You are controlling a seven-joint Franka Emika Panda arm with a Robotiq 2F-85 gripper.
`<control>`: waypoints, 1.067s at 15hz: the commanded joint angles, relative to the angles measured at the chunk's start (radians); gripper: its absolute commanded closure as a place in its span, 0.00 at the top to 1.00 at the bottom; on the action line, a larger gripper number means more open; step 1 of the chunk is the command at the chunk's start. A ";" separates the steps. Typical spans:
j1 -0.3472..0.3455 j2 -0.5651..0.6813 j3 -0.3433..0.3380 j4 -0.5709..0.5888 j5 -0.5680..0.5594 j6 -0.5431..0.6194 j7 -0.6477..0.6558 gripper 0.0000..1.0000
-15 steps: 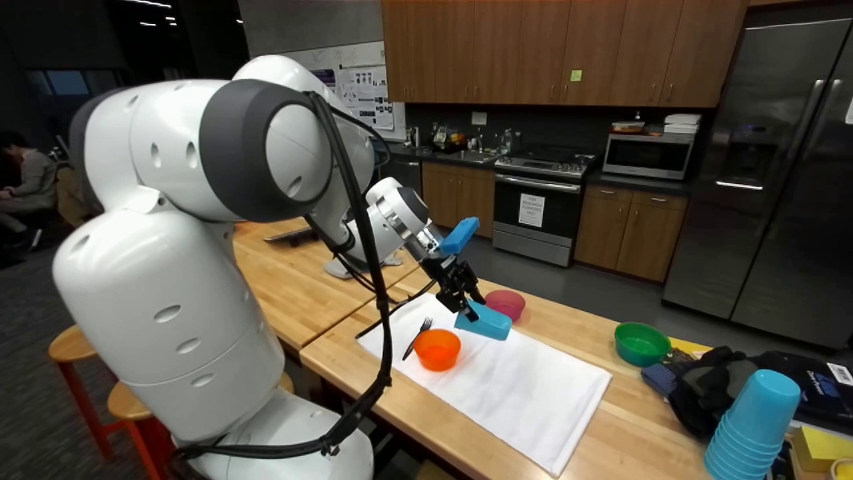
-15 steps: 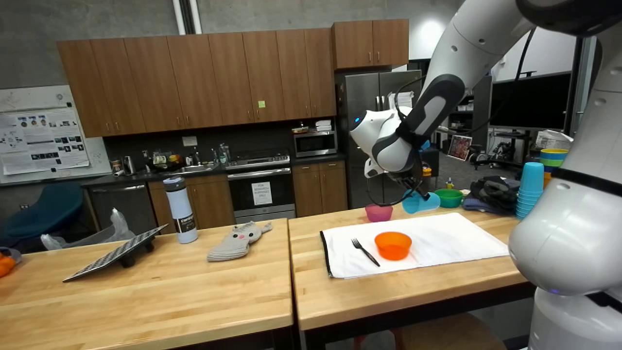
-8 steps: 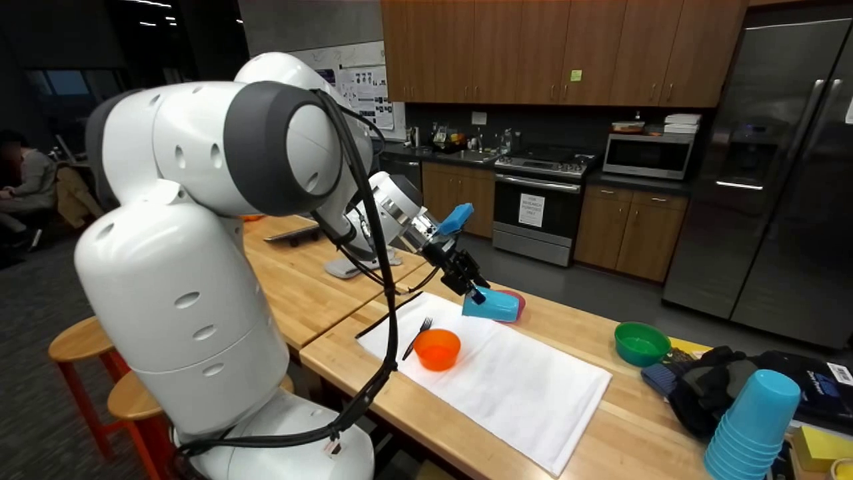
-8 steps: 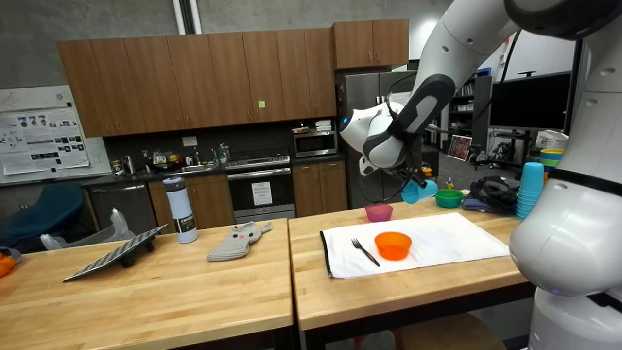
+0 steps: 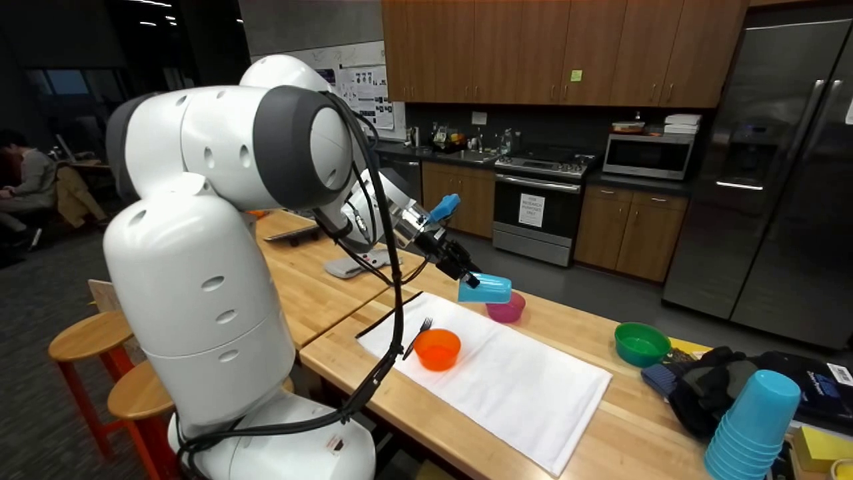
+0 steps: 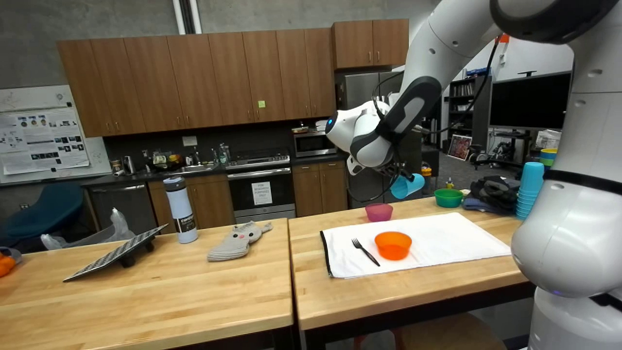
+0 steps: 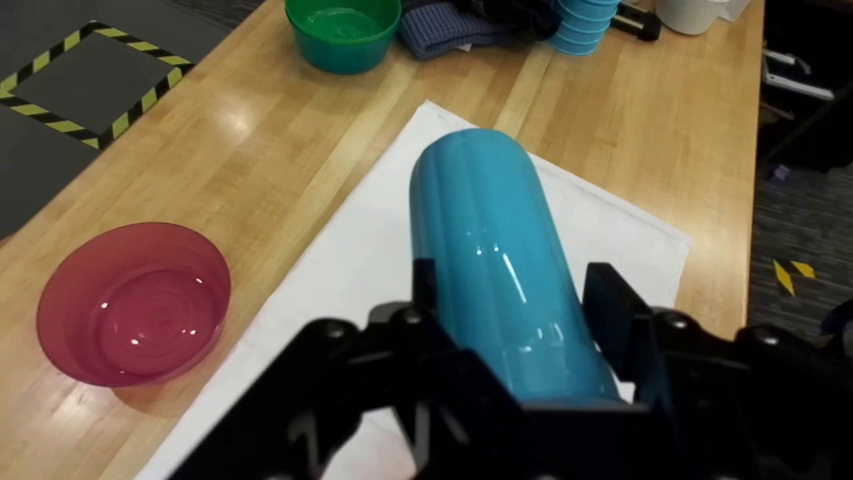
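Okay, pincer has the blue cup clamped near-horizontal, long axis running up the wrist view, pink bowl apart at left.

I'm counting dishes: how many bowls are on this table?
3 for certain: the orange bowl on the white cloth, the pink bowl beside that cloth, and the green bowl near the dark clothes. A colorful stack, partly hidden behind the arm, may include more.
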 commanded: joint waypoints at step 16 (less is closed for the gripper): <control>0.066 -0.042 0.065 0.035 -0.102 -0.189 -0.136 0.31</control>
